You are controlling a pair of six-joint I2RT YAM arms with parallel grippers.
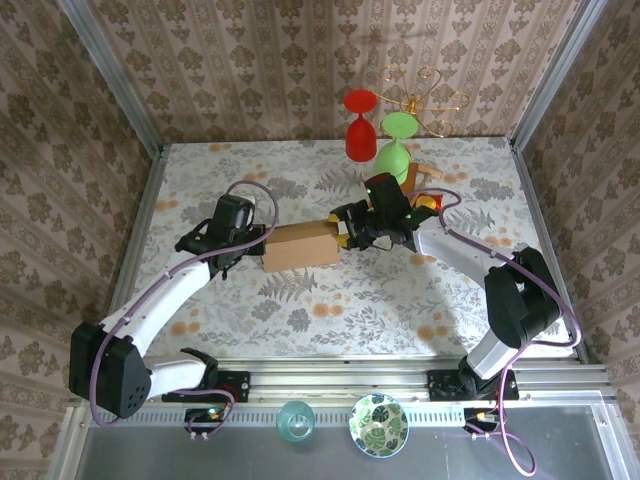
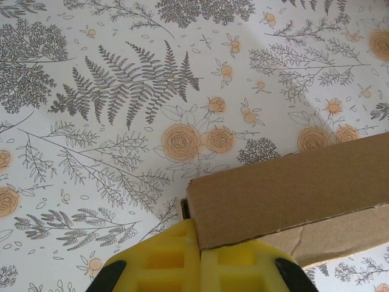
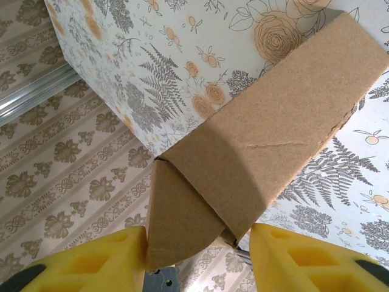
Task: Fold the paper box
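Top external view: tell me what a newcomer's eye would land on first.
The paper box, a tan cardboard block in the middle of the floral table, sits between both arms. The left tool is shut on its left end, and the right tool is open around its right end. At the table's far edge, a bright red glass and a green glass stand out against the patterned wall.

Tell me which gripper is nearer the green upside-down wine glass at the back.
Right. The right gripper is at the right end of the tan cardboard box, close in front of the green glass; the left gripper pinches the box's left end, farther away.
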